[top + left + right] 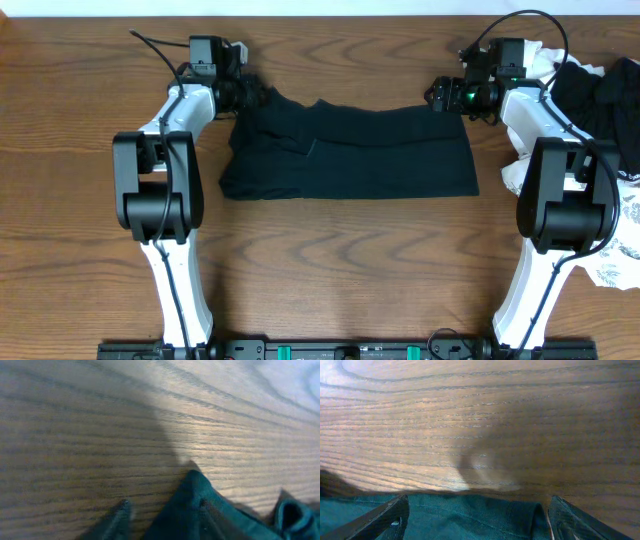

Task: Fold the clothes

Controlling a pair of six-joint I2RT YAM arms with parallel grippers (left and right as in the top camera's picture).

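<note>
The left hand (pixel 243 95) sits low on the far left corner of the black garment (pixel 350 150). In its wrist view the cloth rises in a peak against one finger (pixel 120 515), but I cannot tell whether the corner is truly clamped or only bunched between the jaws. The right hand (pixel 477 517) is spread wide, with a finger on each side of the far right hem. That hem lies flat on the counter (pixel 330 260) and nothing is gripped there.

The black garment is laid out as a wide, rough rectangle in the middle of the counter, closer to the far edge than the near one. A diagonal layer edge shows across its left half, so it looks to have been doubled over at least once. The near edge is fairly straight, while the far left corner is rumpled where the left hand meets it.

Against the right edge of the counter, partly hidden by the right arm, the other clothes lie heaped and unfolded. A white garment (pixel 540 62) is near the far right corner, another black one (pixel 605 100) is beside it, and a white leaf-print piece (pixel 625 240) lies nearer the front.

As I judge it, the task is at an early stage. One garment is partly folded, with both hands placed at its far corners for another fold, and the three in the heap are untouched.
</note>
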